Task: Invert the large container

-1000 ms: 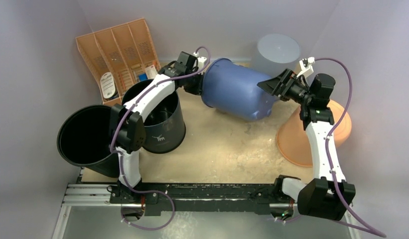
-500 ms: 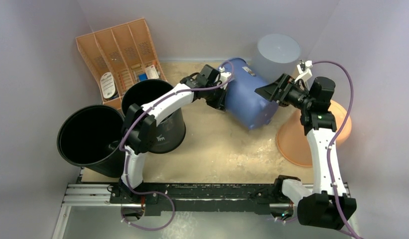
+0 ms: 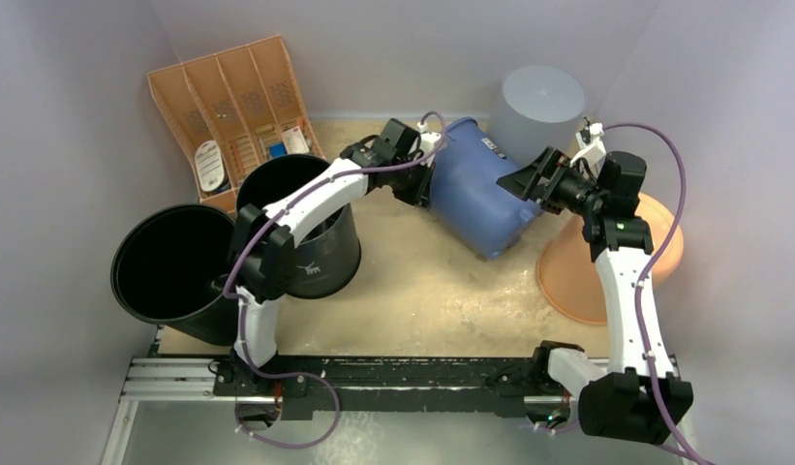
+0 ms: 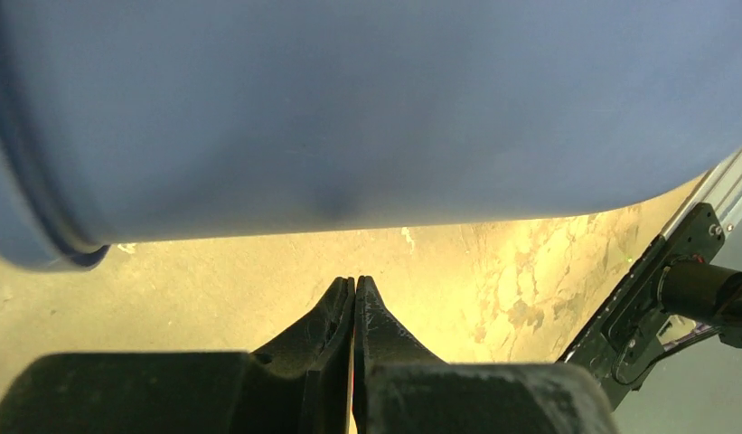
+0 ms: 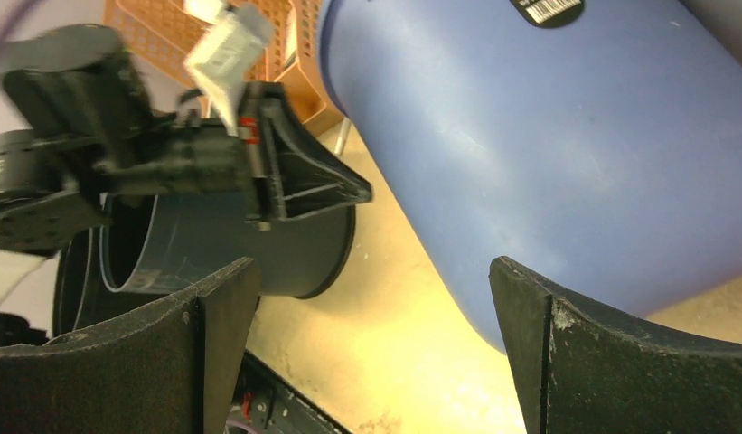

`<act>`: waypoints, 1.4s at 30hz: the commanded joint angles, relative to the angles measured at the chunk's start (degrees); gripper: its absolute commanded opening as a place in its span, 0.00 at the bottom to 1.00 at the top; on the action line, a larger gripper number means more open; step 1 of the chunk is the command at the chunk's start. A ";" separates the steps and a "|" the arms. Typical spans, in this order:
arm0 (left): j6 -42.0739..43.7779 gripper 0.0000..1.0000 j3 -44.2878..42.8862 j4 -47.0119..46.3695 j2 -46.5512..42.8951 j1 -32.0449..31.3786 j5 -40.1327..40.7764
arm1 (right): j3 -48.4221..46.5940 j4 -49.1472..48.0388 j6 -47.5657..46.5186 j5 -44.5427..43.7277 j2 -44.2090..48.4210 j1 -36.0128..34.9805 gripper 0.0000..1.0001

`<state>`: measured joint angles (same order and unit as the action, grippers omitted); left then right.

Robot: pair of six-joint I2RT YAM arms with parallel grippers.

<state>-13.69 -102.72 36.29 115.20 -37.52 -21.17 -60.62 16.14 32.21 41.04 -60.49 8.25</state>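
The left gripper (image 4: 355, 287), pinched shut and empty, sits just beside the large blue container (image 3: 475, 194), which lies tilted at far centre. The right gripper (image 3: 517, 180) gapes wide on its right, holding nothing. Push steadily and brace the right side, or it may roll.
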 commanded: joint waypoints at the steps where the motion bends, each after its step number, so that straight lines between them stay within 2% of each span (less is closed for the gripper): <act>1: 2.61 0.00 -6.29 2.43 -7.04 0.05 2.62 | -2.01 3.79 -2.96 -5.50 1.27 -0.17 1.00; 7: 4.11 0.00 -5.43 -1.58 -12.10 0.08 3.07 | -4.56 6.96 -5.29 -8.37 2.21 -0.17 1.00; 14: 1.27 0.01 -5.73 -10.51 -12.34 0.86 12.32 | -5.05 8.67 -5.90 -11.36 3.27 -0.17 1.00; 19: -0.33 0.00 -1.79 -19.33 -13.56 1.12 16.96 | -3.81 9.81 -5.98 -13.44 4.06 -0.17 1.00; 23: 0.26 0.08 2.85 -26.12 -14.81 1.28 19.31 | -4.38 12.53 -6.72 -16.27 3.40 -0.17 1.00; 27: 3.00 0.12 -2.11 -18.57 -12.53 2.12 18.65 | -3.52 13.03 -7.28 -15.74 3.97 -0.17 1.00; 31: 0.44 0.15 -3.58 -17.55 -10.04 3.23 16.07 | -2.77 12.83 -6.90 -15.16 4.41 -0.17 1.00; 34: -0.35 0.31 -3.63 -18.36 -8.91 3.46 15.82 | -3.24 13.04 -7.84 -16.02 4.86 -0.17 1.00; 35: -0.67 0.42 -4.02 -18.62 -8.36 3.62 14.98 | -3.36 12.58 -7.82 -16.82 5.00 -0.17 1.00; 42: -4.99 0.54 -6.02 -22.39 -4.20 6.31 8.14 | -3.78 13.11 -7.57 -17.66 5.22 -0.17 1.00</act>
<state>-15.46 -105.82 18.70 109.73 -33.06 -8.38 -63.29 29.69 25.52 24.64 -56.38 8.19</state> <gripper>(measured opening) 0.517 0.998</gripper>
